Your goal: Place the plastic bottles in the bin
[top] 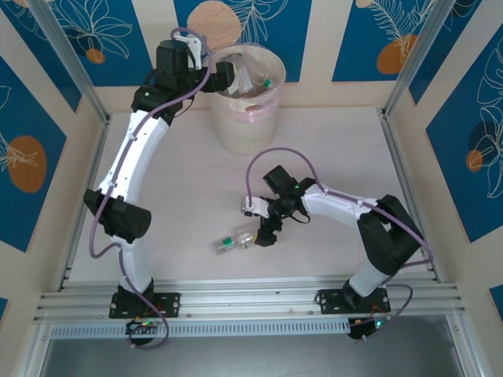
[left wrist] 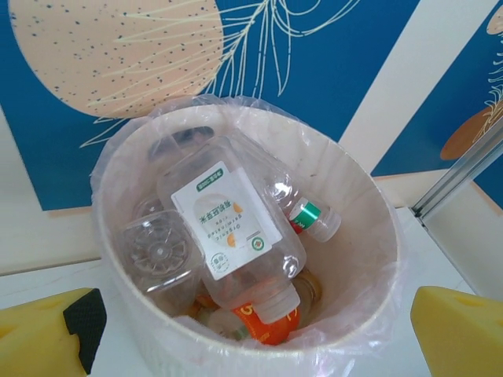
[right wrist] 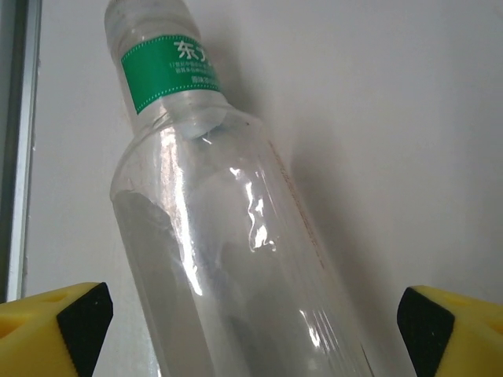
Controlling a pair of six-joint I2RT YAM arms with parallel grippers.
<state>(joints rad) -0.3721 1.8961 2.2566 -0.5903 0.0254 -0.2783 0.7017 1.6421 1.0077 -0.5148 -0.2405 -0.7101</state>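
- Bottle [top: 234,241] is lying on its side on the table [top: 330,157], well apart from the bin [top: 236,129], on the bin's near side.
- More bottles [left wrist: 228,228] are sitting inside the bin.
- Right gripper [right wrist: 255,326] is straddling the bottle's clear body, jaws spread wide, touching nothing.
- Left gripper [left wrist: 251,338] is hovering over the bin, jaws wide, holding nothing.
- Bottle is looking empty, so it is likely light, thin-walled, slick and prone to rolling. Gripping gently across the mid-body seems best.
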